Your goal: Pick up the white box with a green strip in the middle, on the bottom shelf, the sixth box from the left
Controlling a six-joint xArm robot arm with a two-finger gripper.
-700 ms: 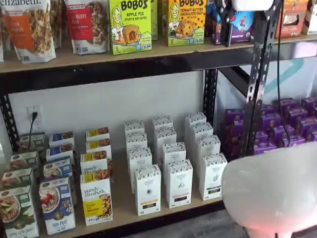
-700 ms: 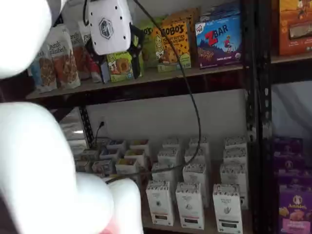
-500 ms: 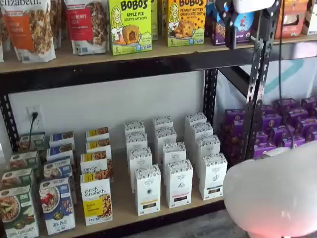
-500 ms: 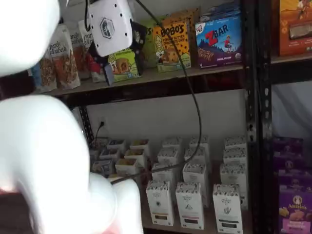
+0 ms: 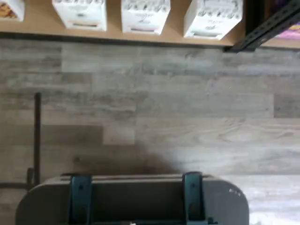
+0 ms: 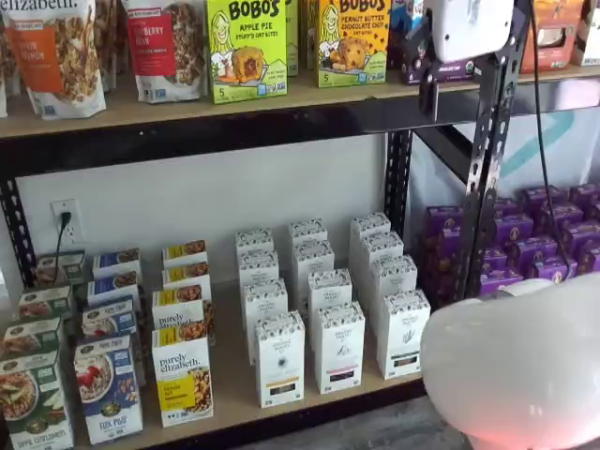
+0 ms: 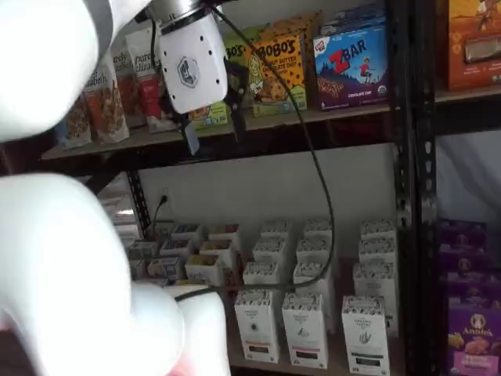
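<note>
The white box with the green strip stands at the right end of the front row on the bottom shelf, beside the black upright. It shows in both shelf views and in the wrist view, next to the upright. The gripper hangs high in front of the upper board, far above the box. Its white body and black fingers also show in a shelf view. A clear gap between the fingers shows, and nothing is in them.
Two similar white cartons stand left of the box. Cereal and granola boxes fill the shelf's left side. Purple boxes lie past the upright. The white arm fills the foreground. A dark mount hangs over grey floor.
The gripper has come down in front of the upper board, from the view's top edge to about the board's level. The boxes have not moved.
</note>
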